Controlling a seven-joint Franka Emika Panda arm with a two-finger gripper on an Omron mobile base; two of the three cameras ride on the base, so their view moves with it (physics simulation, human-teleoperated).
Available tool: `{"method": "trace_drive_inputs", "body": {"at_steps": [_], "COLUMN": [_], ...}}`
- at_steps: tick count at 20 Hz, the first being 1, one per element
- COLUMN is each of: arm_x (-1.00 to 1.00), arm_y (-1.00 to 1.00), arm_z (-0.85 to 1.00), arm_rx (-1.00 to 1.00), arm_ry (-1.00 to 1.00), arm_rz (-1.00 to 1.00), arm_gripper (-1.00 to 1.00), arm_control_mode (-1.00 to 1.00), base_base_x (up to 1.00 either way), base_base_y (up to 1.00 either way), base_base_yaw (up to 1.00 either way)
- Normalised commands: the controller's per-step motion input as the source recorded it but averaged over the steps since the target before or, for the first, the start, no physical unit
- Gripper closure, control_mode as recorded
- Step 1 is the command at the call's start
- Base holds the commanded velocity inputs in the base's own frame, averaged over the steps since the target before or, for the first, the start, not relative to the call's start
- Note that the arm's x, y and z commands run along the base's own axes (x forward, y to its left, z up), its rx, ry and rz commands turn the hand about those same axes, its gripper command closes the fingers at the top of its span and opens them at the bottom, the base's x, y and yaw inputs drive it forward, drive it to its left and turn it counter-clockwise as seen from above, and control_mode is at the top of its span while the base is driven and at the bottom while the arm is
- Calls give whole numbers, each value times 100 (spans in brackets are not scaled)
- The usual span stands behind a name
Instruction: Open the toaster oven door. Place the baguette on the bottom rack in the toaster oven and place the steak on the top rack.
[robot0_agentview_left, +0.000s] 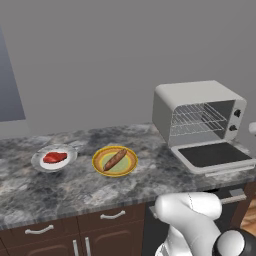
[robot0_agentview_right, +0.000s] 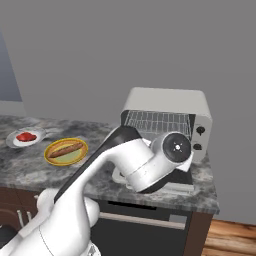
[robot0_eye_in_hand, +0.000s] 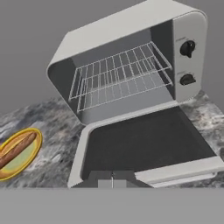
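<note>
The oven door lies flat open on the table, both racks bare inside the oven. The pincer hovers pressed shut, holding nothing, above the door's near edge. The baguette sits on its yellow plate, the steak on the white plate, far left.

Arm bent forward, gripper closed, empty

Grey-veined marble countertop above dark wooden cabinet fronts with curved silver drawer handles. A yellow-rimmed green plate and a white round plate rest side by side, apart, before a plain grey wall.
</note>
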Motion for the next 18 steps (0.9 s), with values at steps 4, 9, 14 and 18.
{"method": "trace_drive_inputs", "body": {"at_steps": [4, 9, 14, 18], "arm_x": [46, 44, 38, 28], "arm_y": [12, 1, 0, 0], "arm_z": [0, 0, 0, -6], "arm_rx": [-4, -5, -2, 0], "arm_ry": [-1, 0, 8, 6], "arm_rz": [0, 0, 0, 3], "arm_gripper": [100, 100, 100, 100], "arm_control_mode": [-100, -100, -100, -100], "base_base_x": [0, 0, 0, 0], "base_base_y": [0, 0, 0, 0], "base_base_yaw": [0, 0, 0, 0]}}
